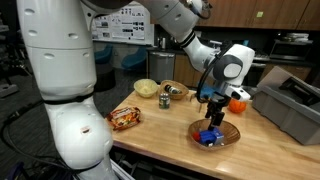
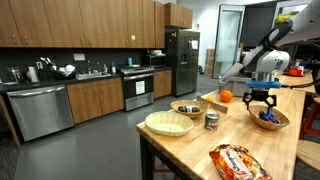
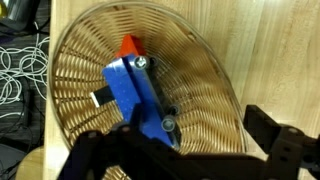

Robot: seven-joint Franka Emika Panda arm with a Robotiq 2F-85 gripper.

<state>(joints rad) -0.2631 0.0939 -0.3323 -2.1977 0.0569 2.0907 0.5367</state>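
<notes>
While the tool is held spread and empty over the basket, the blue part is seen below it, long axis upper-left to lower-right.

The black gripper is hiding the lower end of the blue plastic tool, and the wrist view's bottom edge is cutting off the round wicker basket

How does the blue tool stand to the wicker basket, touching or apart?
Touching. The wrist view shows the blue tool lying inside the wicker basket, resting directly on its woven bottom.
</notes>
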